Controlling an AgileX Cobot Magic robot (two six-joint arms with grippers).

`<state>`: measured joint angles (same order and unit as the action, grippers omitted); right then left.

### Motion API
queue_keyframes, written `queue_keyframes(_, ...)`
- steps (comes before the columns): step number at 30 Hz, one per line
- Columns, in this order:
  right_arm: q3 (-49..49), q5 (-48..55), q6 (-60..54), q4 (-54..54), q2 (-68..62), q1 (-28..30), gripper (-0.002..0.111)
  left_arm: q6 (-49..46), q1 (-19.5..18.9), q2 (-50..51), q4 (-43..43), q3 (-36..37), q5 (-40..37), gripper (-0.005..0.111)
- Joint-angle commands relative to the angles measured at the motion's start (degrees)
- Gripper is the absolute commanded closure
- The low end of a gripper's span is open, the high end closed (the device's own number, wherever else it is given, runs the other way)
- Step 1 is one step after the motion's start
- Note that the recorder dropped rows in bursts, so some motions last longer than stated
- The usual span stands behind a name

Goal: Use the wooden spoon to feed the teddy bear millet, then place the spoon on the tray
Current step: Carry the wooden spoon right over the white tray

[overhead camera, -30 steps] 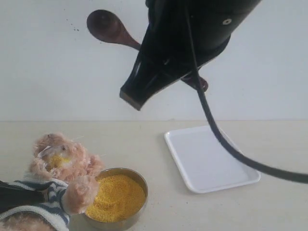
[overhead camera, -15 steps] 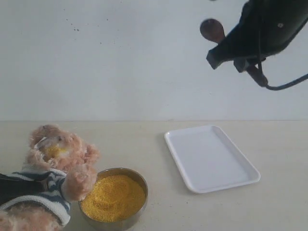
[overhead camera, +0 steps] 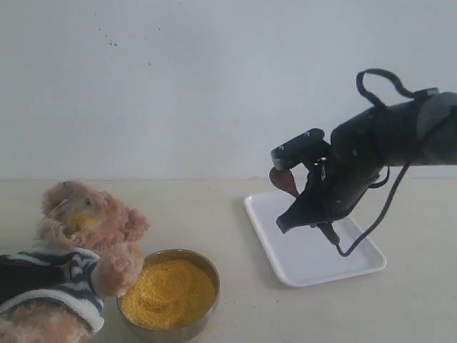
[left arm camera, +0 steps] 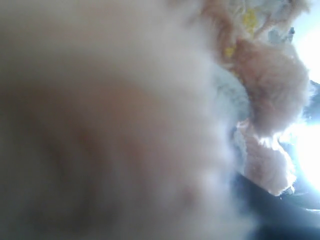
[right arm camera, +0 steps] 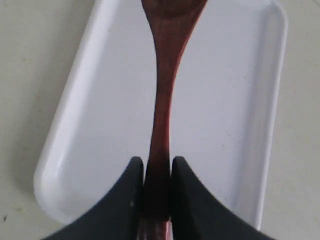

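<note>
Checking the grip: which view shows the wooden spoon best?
Right wrist view: the wooden spoon, handle clamped in the right end effector, over the tray. Exterior view shows only its bowl and the end of its handle beside the gripper. Left wrist view shows the teddy bear, partly blurred, and no spoon.

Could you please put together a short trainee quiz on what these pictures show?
1. Short answer: besides the round shallow metal bowl, where do fine yellow millet grains show?
2. The dark reddish-brown wooden spoon hangs over: A) the bowl B) the flat white rectangular tray C) the tabletop.
3. True or false: the right gripper has its fingers shut on the spoon's handle.
Key: 1 on the muzzle of the fluffy light-brown teddy bear; 2 B; 3 true.
</note>
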<state>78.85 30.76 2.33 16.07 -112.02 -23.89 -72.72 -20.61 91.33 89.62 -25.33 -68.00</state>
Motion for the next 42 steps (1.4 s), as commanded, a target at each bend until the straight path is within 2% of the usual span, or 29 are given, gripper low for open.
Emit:
queue_keyframes(1,0.9,-6.8,1.3,-0.5,-4.5,3.5,0.109,-1.7,-0.1,-0.3,0.9,0.1,-2.0,0.103)
queue_keyframes(7,6.1,-3.0,-1.5,-8.9,-11.6,7.3,0.109,-1.9,-0.1,-0.3,0.9,0.1,-1.9,0.103)
queue_keyframes(18,6.4,-3.4,-2.9,-9.7,-13.8,7.3,0.108,-1.9,-0.1,-0.3,0.5,0.1,-2.0,0.103)
queue_keyframes(21,6.4,-3.4,-2.9,-9.7,-13.8,7.3,0.103,-1.9,-0.1,-0.3,0.5,0.1,-2.0,0.103)
queue_keyframes(24,6.4,-3.4,-2.9,-10.2,-13.8,7.3,0.083,-2.3,-0.1,-0.3,0.6,0.1,-1.9,0.103)
queue_keyframes(27,6.4,-3.4,-2.9,-10.4,-13.8,7.3,0.075,-2.3,-0.1,-0.3,0.6,0.1,-1.9,0.103)
queue_keyframes(36,6.4,-1.9,-2.3,-11.4,-13.0,7.3,0.073,-3.2,-0.1,-0.3,0.6,0.1,-0.9,0.103)
queue_keyframes(42,6.4,3.5,-2.3,-11.7,-6.1,7.3,0.074,-3.3,-0.1,-0.3,0.6,0.1,-1.2,0.103)
